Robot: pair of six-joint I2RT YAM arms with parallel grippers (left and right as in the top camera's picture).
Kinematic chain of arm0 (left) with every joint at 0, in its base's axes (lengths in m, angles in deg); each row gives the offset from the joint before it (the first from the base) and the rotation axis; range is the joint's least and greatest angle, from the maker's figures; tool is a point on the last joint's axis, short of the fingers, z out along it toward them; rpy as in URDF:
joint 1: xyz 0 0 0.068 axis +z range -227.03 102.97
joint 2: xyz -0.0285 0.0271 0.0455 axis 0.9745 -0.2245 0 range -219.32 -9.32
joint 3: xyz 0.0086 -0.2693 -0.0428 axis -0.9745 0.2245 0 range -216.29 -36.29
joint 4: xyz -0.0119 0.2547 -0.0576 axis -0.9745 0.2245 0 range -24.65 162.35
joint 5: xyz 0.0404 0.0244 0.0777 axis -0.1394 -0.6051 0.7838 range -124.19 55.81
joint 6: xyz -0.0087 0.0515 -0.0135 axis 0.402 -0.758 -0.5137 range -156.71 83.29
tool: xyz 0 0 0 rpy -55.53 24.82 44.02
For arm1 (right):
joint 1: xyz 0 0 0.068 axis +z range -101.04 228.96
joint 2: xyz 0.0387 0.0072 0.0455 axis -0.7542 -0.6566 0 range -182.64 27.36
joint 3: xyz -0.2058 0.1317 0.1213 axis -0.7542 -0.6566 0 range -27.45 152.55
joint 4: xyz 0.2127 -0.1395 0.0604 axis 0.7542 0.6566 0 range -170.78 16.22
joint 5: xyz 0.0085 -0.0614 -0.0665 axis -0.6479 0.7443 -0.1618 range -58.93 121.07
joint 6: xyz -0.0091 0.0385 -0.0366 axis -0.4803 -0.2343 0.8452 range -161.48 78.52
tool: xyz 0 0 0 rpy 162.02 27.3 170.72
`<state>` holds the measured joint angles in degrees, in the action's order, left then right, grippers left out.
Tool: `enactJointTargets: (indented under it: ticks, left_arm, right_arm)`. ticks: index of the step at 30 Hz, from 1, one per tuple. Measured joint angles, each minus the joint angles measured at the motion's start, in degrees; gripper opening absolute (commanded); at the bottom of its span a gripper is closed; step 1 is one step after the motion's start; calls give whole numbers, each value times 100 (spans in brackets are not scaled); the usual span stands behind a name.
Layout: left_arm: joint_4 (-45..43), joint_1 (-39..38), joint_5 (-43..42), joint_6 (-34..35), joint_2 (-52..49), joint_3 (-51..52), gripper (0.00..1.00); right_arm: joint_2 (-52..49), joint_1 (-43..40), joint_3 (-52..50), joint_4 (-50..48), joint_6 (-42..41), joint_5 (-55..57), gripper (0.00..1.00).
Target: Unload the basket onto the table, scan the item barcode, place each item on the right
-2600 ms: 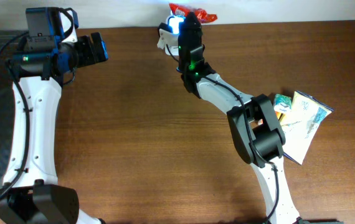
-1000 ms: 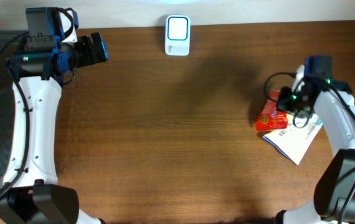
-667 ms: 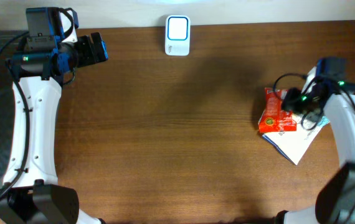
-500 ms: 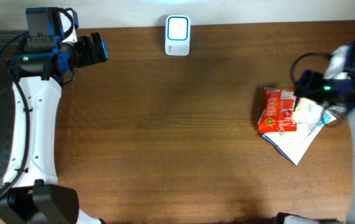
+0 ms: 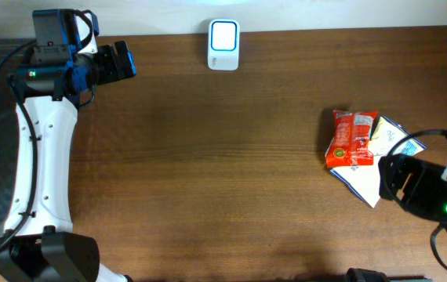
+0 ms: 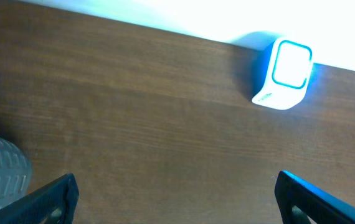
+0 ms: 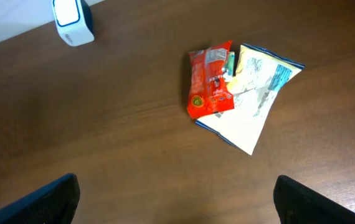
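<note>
A: Overhead view first, far left: the left gripper (image 5: 129, 63) sits at the back-left of the desk (image 5: 208, 172), pointing right along the back edge. In its wrist view both fingertips stand at the frame's corners with nothing between them, so the jaws are spread wide and hold nothing.

B: Why park it there?

A: My guess is it's just out of the way. Its camera looks toward the scanner (image 5: 223, 34), the small white unit with a lit window standing at the back edge, centre. That spot leaves bare desk in front of it for presenting an item.

B: And the item?

A: Further right. The red snack packet (image 5: 351, 139) lies flat on the desk, well apart from the scanner, its right edge overlapping a white and blue pouch (image 5: 376, 174). A sliver of something green and orange shows between the 2, too small to name.

B: Is anything holding the packet?

A: No. The right gripper (image 7: 176, 200) is at the far right, just beside the pile toward the near edge. Its wrist camera looks down on both packets from above, fingertips far apart at the lower corners, nothing between them. Jaws fully spread, empty.

B: So where does the scan stand?

A: Judging from the layout alone, the packet rests in the pile, not at the scanner. I can't make out a barcode on its upper face.
</note>
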<state>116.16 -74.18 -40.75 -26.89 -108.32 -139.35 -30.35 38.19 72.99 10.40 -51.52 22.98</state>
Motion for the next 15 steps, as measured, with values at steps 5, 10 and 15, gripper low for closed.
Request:
enactJointTargets:
  ticks: [5,10,15]
  left_arm:
    - [0,0,0,0,0,0,99]
    - [0,0,0,0,0,0,99]
    - [2,0,-2,0,0,0,99]
  right_arm:
    - [50,0,-4,127,4,42,99]
    - [61,35,-68,-127,302,50,99]
    - [640,55,-1303,-1725,737,74,99]
